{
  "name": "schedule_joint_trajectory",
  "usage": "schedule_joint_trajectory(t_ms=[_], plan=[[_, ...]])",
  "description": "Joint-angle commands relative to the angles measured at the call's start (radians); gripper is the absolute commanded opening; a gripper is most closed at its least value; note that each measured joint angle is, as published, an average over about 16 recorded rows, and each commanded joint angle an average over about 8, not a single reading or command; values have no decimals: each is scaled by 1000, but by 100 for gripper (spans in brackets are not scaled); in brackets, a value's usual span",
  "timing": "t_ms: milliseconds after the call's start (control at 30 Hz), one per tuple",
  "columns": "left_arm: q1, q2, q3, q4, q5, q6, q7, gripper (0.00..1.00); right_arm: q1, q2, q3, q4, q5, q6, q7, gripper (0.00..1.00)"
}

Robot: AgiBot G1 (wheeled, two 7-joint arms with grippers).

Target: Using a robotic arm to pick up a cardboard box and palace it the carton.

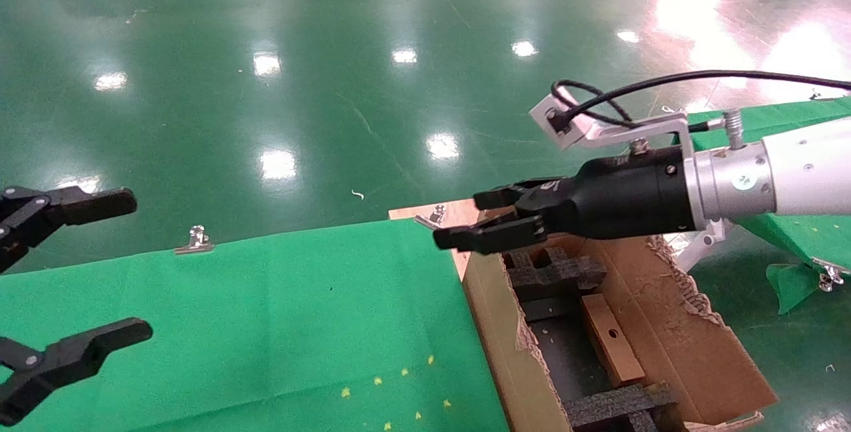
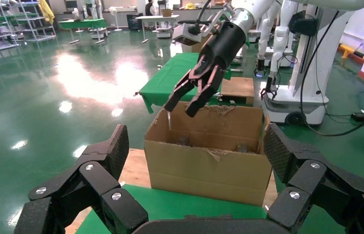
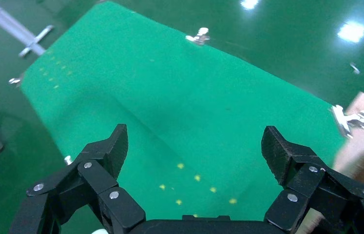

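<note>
At nine o'clock in the head view, the left gripper (image 1: 66, 286) hangs parked over the green-draped counter (image 1: 279, 312), fingers released and empty. Toward three o'clock, the right gripper (image 1: 475, 219) of the robotic arm (image 1: 731, 183) hovers above the far rim of the carton (image 1: 492, 325), its fingers spread and empty. The cardboard box (image 1: 611, 339) lies inside the carton between black foam inserts (image 1: 552, 272).

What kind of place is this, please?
Probably a robotics lab or factory hall: a glossy green floor, metal shelving, other white robots, and green-covered tables beside a carton.
</note>
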Motion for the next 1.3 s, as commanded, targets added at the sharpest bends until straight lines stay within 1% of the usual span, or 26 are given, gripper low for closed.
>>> schedule_joint_trajectory(t_ms=[33,1300], plan=[[0,0,0,0,0,0,0,100,-28,-6,37,6,9,-14,-29,100],[0,0,0,0,0,0,0,100,-556,-122,755,112,189,-278,-582,100]])
